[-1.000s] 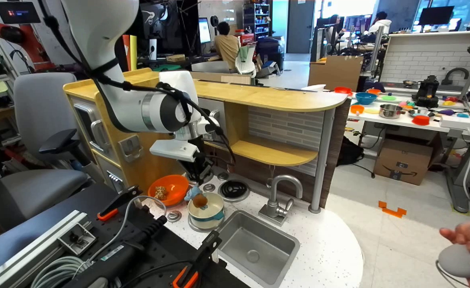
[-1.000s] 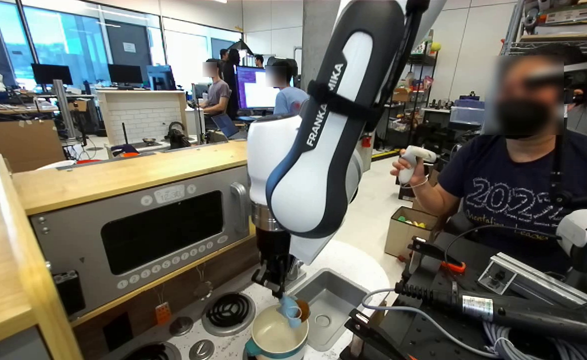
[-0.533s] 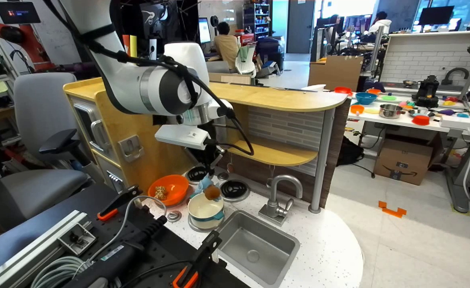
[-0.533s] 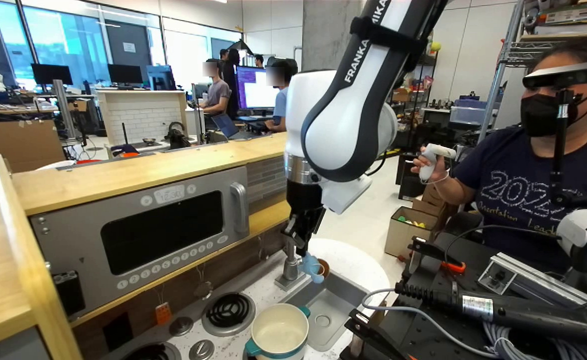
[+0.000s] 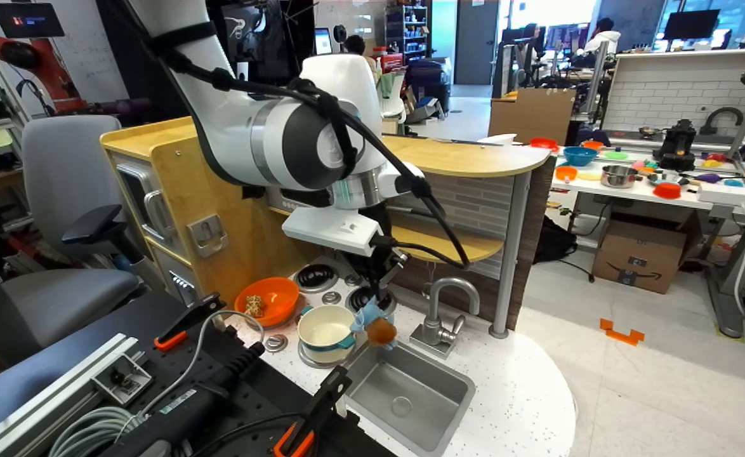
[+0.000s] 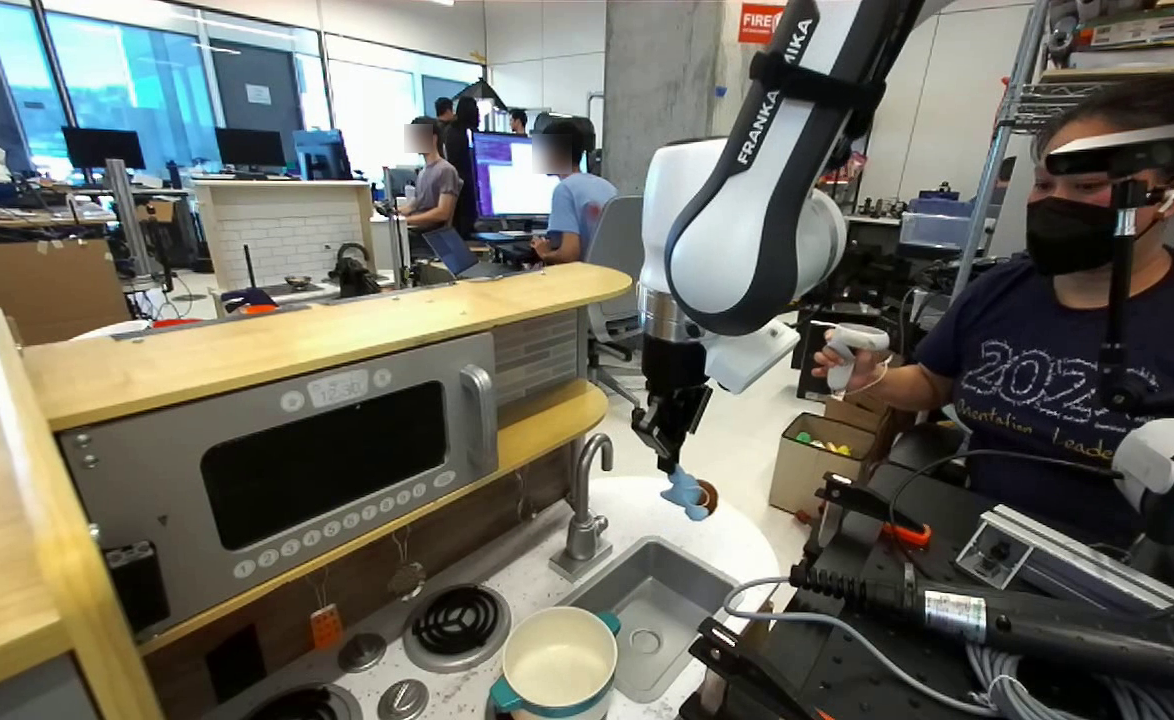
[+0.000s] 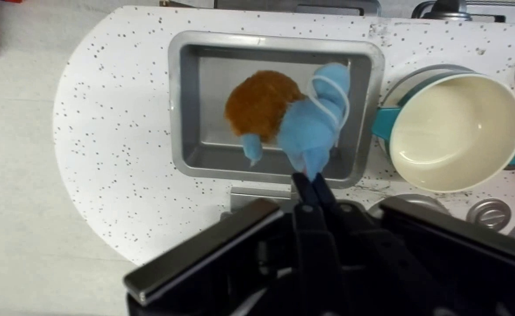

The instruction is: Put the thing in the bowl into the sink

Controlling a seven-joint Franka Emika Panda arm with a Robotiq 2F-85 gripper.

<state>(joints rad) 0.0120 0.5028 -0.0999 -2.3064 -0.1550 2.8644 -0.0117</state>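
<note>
The orange bowl (image 5: 282,298) stands at the far left of the counter in an exterior view. A small brownish knotted item (image 5: 254,306) lies in it. My gripper (image 7: 309,177) is shut on a plush toy with a blue body (image 7: 308,127) and a brown furry shell (image 7: 262,103). The toy hangs from the fingertips by a thin blue end. In the wrist view it overlaps the grey metal sink (image 7: 176,105). In the exterior views the gripper (image 5: 382,297) (image 6: 669,466) holds it raised, apart from the sink (image 6: 662,625). The bowl is out of view in the wrist view.
A cream pot (image 5: 326,330) with teal handles stands on a burner between bowl and sink. The grey arched faucet (image 5: 436,317) rises behind the sink. A wooden shelf (image 5: 442,244) overhangs the counter. Black clamps (image 5: 328,393) sit at the near edge.
My gripper has carried the plush toy from over the cream pot across toward the sink side, and raised it. It stays shut on the toy. The bowl, pot and small item have not moved.
</note>
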